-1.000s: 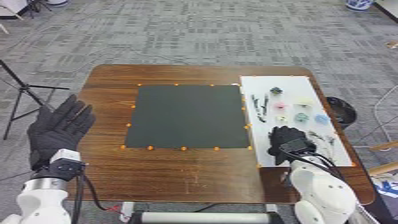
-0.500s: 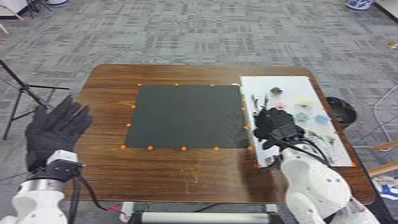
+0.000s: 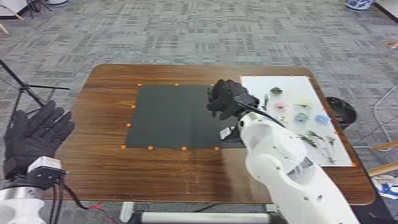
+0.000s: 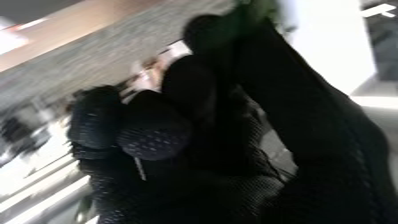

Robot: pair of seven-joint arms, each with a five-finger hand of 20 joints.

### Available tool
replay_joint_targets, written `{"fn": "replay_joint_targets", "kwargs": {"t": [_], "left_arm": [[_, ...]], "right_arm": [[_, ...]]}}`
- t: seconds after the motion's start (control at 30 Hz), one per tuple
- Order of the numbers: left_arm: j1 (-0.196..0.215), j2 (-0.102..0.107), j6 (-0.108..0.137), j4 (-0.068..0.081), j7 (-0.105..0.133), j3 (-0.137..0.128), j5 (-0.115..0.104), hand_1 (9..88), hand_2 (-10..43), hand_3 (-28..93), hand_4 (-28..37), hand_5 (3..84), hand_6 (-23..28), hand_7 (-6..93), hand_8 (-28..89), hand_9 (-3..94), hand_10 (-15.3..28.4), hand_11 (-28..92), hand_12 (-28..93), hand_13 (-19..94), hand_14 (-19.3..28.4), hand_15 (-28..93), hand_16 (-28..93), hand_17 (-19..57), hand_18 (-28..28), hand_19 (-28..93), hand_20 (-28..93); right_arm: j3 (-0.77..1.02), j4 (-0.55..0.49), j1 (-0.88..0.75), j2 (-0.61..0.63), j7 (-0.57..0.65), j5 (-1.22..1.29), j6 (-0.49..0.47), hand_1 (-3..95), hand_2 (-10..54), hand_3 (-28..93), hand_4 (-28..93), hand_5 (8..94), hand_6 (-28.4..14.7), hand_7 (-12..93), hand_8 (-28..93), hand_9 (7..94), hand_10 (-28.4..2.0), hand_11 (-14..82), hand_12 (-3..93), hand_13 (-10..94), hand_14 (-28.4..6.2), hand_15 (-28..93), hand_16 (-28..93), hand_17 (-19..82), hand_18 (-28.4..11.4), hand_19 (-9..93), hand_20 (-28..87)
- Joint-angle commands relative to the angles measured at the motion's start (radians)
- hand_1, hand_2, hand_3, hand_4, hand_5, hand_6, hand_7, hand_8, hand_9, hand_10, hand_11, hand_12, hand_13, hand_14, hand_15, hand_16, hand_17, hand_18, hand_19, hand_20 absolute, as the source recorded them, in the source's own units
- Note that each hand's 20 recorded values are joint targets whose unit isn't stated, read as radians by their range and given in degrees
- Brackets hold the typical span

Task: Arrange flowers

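Observation:
In the head view my right hand (image 3: pixel 233 100) is over the right edge of the dark mat (image 3: pixel 169 117), beside the white board (image 3: pixel 333 155). The right wrist view shows my right hand (image 4: pixel 191 135) with thumb and finger pinching a green sprig (image 4: pixel 259 9), mostly hidden by the glove. On the board lie a dark flower (image 3: pixel 276 90), a pink flower (image 3: pixel 280 106), a pale yellow one (image 3: pixel 304 102), a teal one (image 3: pixel 301 118), a blue one (image 3: pixel 322 119) and thin green sprigs (image 3: pixel 313 136). My left hand (image 3: pixel 35 137) is open beside the table's left edge.
Small orange markers line the mat and board on the brown table (image 3: pixel 169 172). A black bin (image 3: pixel 343 111) stands beyond the table's right edge, and a black tripod (image 3: pixel 24 87) is at the left.
My right hand has moved from the board's near part up and left to the mat's edge, uncovering the near sprigs. The dark sprigs at the board's left side are now partly hidden by my right hand. My left hand has shifted slightly outward.

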Motion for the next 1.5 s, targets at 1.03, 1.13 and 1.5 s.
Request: {"fn": "replay_joint_targets", "kwargs": {"t": [1.03, 1.13, 1.5], "left_arm": [[0.016, 0.035, -0.029, -0.005, 0.122, 0.025, -0.085, 27.5, 17.1, 56, -28.3, 41.9, 8.1, 7.5, -8, 34.9, 14.1, 18, 8, 26, 15.7, 24, -4, -7.0, 16.0, 38, 10], [0.009, 0.031, -0.042, -0.001, 0.121, 0.033, -0.082, 26.8, 16.9, 57, -28.3, 41.9, 8.1, 7.6, -8, 34.8, 14.2, 18, 8, 27, 15.7, 24, -4, -7.0, 16.0, 38, 10], [-0.012, 0.039, -0.054, 0.004, 0.116, 0.033, -0.090, 25.4, 15.4, 62, -28.3, 41.9, 8.1, 7.8, -8, 34.8, 14.3, 18, 8, 27, 15.6, 25, -4, -7.2, 16.0, 38, 10]], "right_arm": [[-0.121, 0.415, 0.059, -0.500, 0.110, -0.084, -0.019, 50.5, -6.2, 70, -20, 71.5, -2.7, 55, 21, 71.9, -13.3, 51.4, 57.0, 72, -12.6, 75, 44, 47, -24.3, 91, 29], [-0.116, 0.442, 0.075, -0.501, 0.094, -0.121, -0.016, 50.8, -5.8, 70, -21, 70.8, -2.8, 55, 21, 71.4, -13.2, 51.4, 56.8, 72, -12.5, 75, 44, 47, -24.2, 91, 29], [-0.094, 0.495, 0.073, -0.556, 0.133, -0.175, -0.076, 50.3, -6.5, 71, -21, 70.7, -2.5, 55, 19, 71.8, -13.4, 51.6, 56.1, 72, -12.5, 75, 43, 46, -24.1, 91, 29]]}}
